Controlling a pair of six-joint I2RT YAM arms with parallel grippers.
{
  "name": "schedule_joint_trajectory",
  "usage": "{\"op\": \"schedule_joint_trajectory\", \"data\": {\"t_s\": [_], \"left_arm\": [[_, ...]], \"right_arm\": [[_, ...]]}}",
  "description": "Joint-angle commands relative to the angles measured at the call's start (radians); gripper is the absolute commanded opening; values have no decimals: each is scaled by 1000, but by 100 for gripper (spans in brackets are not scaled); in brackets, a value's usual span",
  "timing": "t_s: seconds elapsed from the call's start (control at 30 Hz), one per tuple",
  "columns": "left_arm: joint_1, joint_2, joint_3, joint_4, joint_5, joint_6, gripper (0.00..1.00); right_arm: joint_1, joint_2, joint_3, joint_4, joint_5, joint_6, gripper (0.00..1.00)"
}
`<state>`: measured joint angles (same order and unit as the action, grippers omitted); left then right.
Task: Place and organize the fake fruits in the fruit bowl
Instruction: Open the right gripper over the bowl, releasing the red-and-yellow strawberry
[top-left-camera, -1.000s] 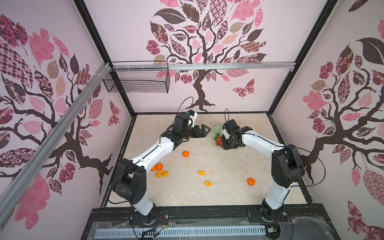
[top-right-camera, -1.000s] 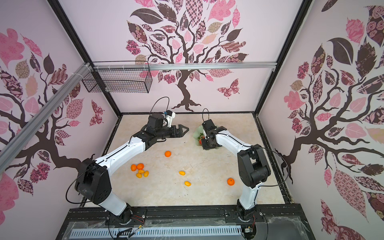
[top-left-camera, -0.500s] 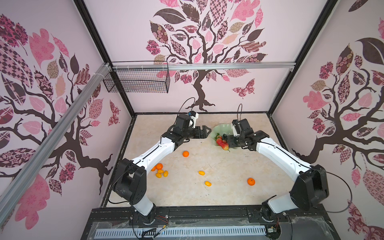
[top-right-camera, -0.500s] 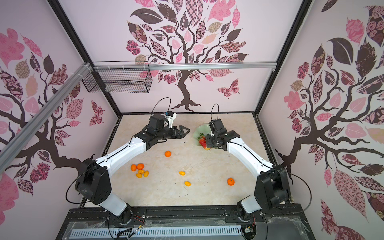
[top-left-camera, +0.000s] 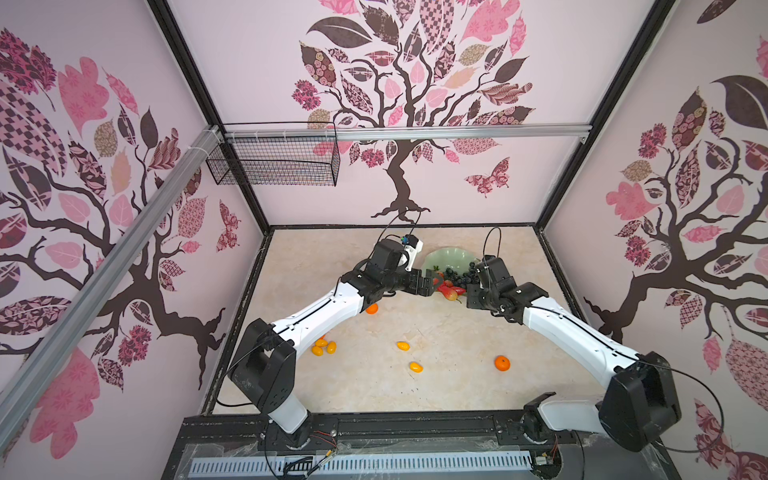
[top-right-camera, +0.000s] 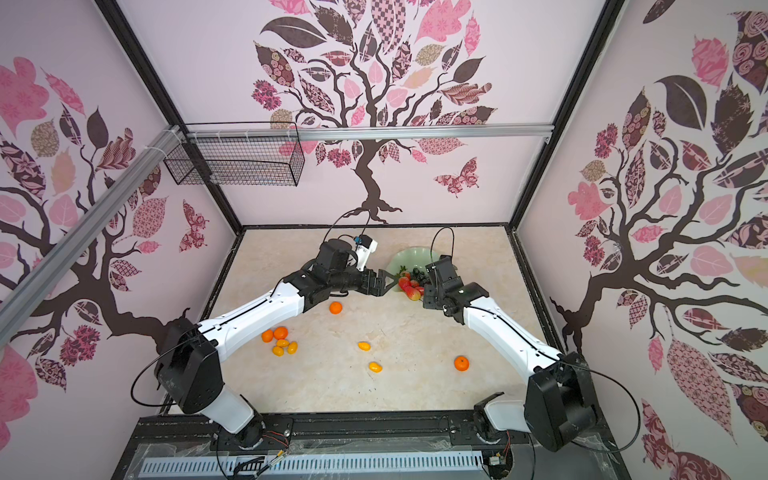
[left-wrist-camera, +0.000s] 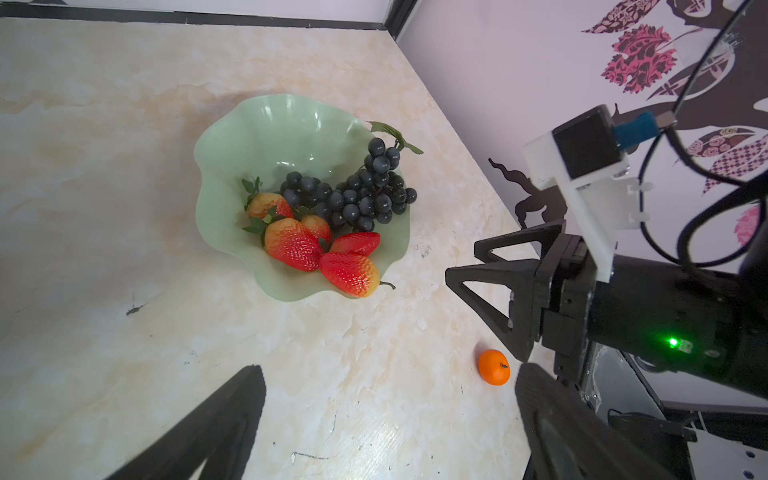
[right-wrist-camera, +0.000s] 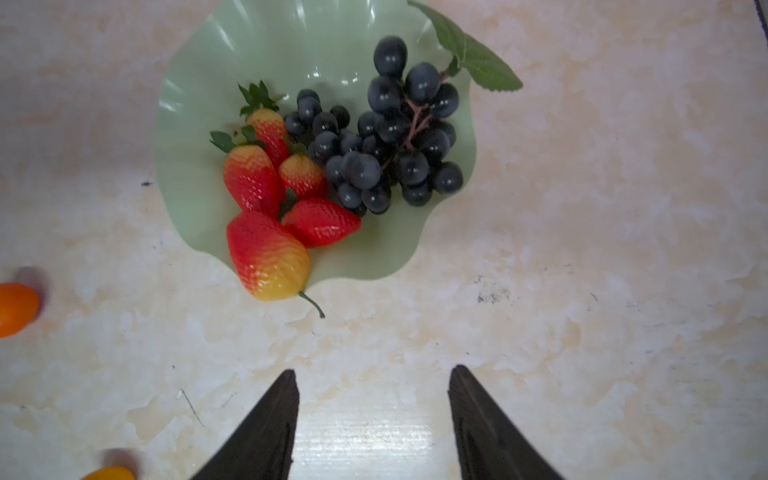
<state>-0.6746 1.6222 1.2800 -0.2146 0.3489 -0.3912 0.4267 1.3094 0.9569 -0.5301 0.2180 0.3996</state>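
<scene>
The pale green fruit bowl (left-wrist-camera: 270, 124) holds several strawberries (left-wrist-camera: 291, 245), a dark grape bunch (right-wrist-camera: 386, 137) and a red-yellow pear (right-wrist-camera: 268, 257) that hangs over the near rim. My right gripper (right-wrist-camera: 374, 372) is open and empty, just short of the bowl's near edge above bare table. My left gripper (left-wrist-camera: 390, 374) is open and empty too, beside the bowl (top-left-camera: 446, 257) on its left. In both top views the two grippers (top-left-camera: 432, 281) (top-left-camera: 468, 293) flank the fruits. Oranges (top-left-camera: 372, 308) (top-left-camera: 502, 363) and small ovals (top-left-camera: 402, 345) (top-left-camera: 415, 366) lie loose on the table.
A cluster of oranges and ovals (top-right-camera: 280, 340) lies by the left arm's elbow. One orange (left-wrist-camera: 493, 367) sits close under the left arm's wrist. A black wire basket (top-left-camera: 274, 160) hangs on the back-left rail. Walls enclose the table.
The right gripper has opened, left the red fruit in the bowl and drawn back toward the near side. The left gripper has edged closer to the bowl.
</scene>
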Motion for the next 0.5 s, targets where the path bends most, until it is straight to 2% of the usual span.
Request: {"op": "schedule_joint_trajectory", "data": {"t_s": [0.0,0.07,0.17,0.37,0.47], "left_arm": [[-8,18,-5,-6,-4,9,98],[-5,25,-8,-3,-5,-9,98],[9,30,-20,17,-4,-47,98],[76,57,-39,73,77,-126,98],[102,70,-39,88,99,-143,98]], "right_arm": [[1,-30,-15,-55,-69,37,49],[1,-12,-10,-32,-170,24,43],[1,27,23,-10,-250,25,32],[-2,162,124,-7,-288,24,15],[-3,224,167,-12,-283,26,9]]}}
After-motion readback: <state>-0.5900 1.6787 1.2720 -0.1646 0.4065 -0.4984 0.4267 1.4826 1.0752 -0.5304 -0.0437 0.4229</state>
